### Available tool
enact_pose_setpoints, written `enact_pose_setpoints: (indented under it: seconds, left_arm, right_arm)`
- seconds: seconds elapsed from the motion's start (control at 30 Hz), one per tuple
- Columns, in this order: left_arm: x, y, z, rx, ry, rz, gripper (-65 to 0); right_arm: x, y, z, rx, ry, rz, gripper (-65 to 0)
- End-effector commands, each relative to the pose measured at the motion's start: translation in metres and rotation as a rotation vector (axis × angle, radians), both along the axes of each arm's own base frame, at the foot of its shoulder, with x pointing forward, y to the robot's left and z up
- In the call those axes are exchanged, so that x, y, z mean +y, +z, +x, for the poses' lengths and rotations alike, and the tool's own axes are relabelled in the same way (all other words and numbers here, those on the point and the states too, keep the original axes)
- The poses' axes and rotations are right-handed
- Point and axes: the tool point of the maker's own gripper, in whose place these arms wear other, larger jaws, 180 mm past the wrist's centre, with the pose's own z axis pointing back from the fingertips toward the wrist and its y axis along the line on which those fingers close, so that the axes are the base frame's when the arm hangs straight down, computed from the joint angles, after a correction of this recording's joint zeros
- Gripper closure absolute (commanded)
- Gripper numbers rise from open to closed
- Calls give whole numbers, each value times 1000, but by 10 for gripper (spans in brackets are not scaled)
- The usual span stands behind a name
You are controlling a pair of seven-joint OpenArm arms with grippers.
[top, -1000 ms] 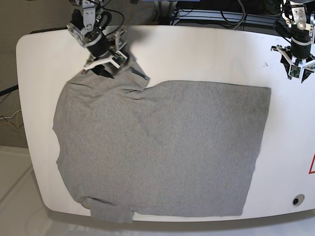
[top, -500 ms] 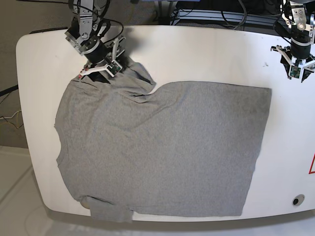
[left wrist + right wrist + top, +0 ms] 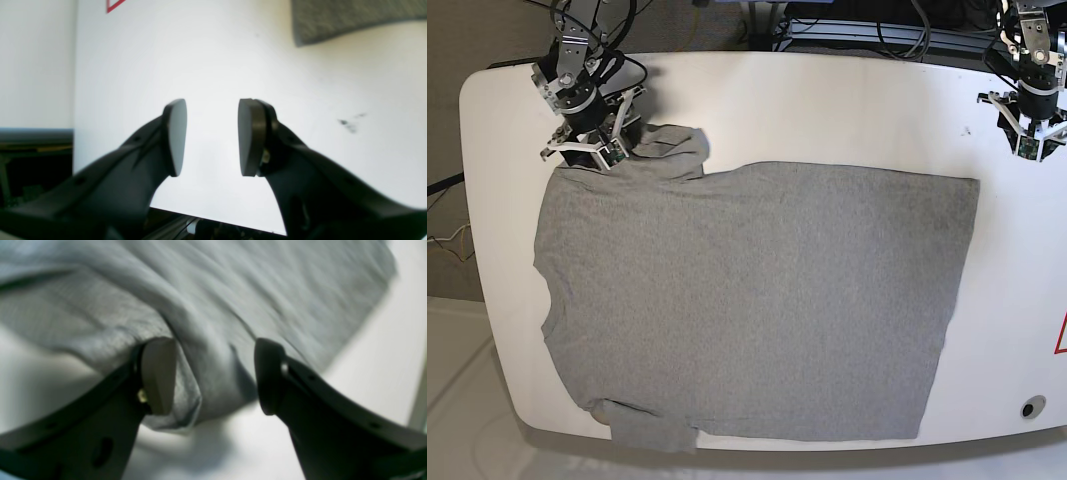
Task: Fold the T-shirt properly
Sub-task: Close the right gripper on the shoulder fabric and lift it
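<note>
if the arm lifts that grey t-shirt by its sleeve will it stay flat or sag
Likely sag: the T-shirt is thin cloth, already rumpling into soft folds at the right pincer. It probably drags rather than slides, since most of it lies flat on the table.

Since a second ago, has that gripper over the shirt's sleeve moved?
Yes. The right gripper slid toward the table's left edge, dragging the T-shirt sleeve along.

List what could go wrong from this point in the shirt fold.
1. The right claw stands open around a bunched sleeve fold of the T-shirt; closing there may pinch several layers and leave a lump.
2. The near sleeve droops over the table edge, so a pull could drag cloth off.
3. The left claw hangs open over bare table, leaving the hem unheld.
</note>
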Motion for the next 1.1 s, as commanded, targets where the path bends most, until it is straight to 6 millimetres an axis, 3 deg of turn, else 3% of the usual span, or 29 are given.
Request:
enact_pose_setpoints:
  seconds: [0.0, 0.33, 0.4, 0.67, 0.73, 0.8, 1.0, 1.07]
  left_arm:
    - [3, 13, 7, -40, -14, 25, -241]
    - [11, 23, 22, -71, 0, 34, -237]
    - [10, 21, 27, -77, 3, 25, -238]
    - [10, 21, 26, -77, -1, 22, -237]
    - [12, 13, 20, -48, 10, 17, -237]
    - [12, 13, 20, -45, 10, 16, -237]
    - [15, 5, 21, -25, 8, 11, -243]
    - [27, 9, 28, -22, 7, 37, -253]
  right_arm:
    - [-2, 7, 5, -25, 14, -15, -357]
    - [34, 9, 11, -40, 201, -79, -381]
    - [47, 11, 17, -56, 224, -51, -357]
    - [45, 12, 19, -61, 205, -32, -177]
    - [32, 9, 16, -43, 184, -65, -60]
    - [31, 10, 17, -45, 181, -67, -36]
    - [28, 12, 21, -54, 176, -69, -53]
    - [30, 16, 29, -70, 185, -73, -60]
